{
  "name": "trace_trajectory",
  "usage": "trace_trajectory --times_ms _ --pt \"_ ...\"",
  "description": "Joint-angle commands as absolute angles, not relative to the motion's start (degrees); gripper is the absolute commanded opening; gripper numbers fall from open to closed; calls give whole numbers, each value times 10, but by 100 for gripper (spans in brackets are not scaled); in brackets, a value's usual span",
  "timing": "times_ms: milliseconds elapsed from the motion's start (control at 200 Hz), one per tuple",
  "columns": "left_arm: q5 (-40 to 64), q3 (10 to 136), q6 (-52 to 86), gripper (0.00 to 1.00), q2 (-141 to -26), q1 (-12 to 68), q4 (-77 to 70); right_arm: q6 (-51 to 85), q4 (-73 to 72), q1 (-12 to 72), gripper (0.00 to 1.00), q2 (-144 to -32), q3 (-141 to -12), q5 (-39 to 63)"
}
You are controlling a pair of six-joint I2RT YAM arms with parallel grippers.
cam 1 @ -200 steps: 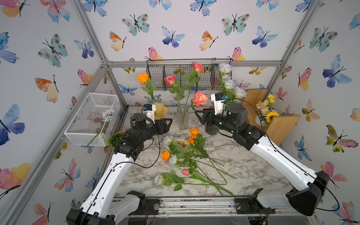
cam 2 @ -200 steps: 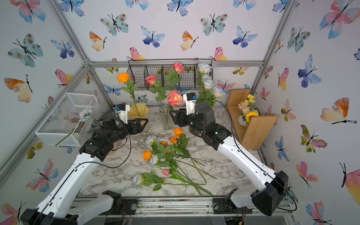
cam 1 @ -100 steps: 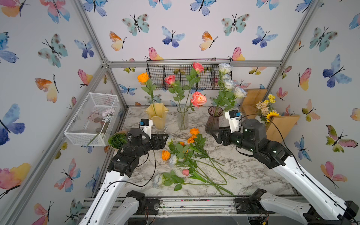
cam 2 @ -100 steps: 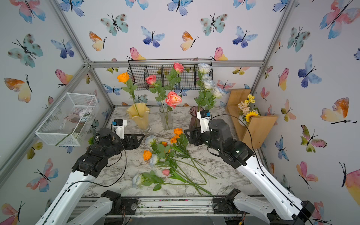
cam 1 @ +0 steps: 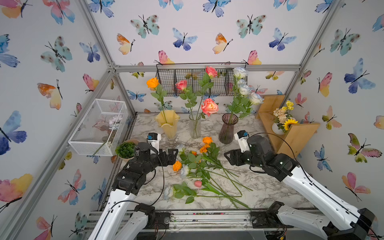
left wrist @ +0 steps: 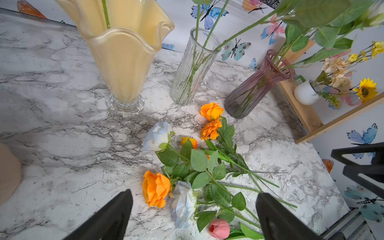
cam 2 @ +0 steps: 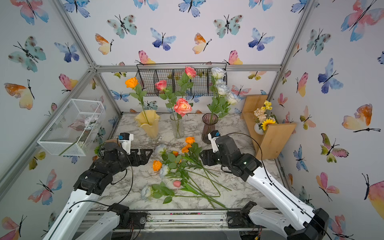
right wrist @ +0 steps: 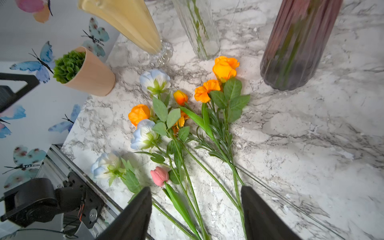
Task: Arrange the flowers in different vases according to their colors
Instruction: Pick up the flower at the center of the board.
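On either side of the loose flowers point(cam 1: 199, 166), left tool point(cam 1: 175, 157) and right tool point(cam 1: 227, 159), both open and empty.

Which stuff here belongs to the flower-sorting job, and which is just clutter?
Job: yellow vase, clear vase, purple vase, flowers standing in them, loose flowers on the table.
Clutter: potted succulent, sunflower bouquet, wooden shelf, white wire basket, black wire rack.

Bright even light; soft shadows; edges distorted.
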State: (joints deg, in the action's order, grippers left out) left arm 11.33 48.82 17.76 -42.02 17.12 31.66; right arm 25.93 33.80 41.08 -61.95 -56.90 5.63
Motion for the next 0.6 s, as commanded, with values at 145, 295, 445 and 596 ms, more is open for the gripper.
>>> trace_trajectory --times_ms 145,295,445,596 --pt "65 474 189 99 -400 178 326 243 342 426 70 -676 -578 82" --pt "63 470 191 99 -399 178 322 243 336 435 70 -694 -572 85" --pt "59 472 193 99 -402 184 324 255 314 445 70 -712 -548 92" --pt "55 482 202 99 -406 187 334 264 307 455 69 -734 -536 96"
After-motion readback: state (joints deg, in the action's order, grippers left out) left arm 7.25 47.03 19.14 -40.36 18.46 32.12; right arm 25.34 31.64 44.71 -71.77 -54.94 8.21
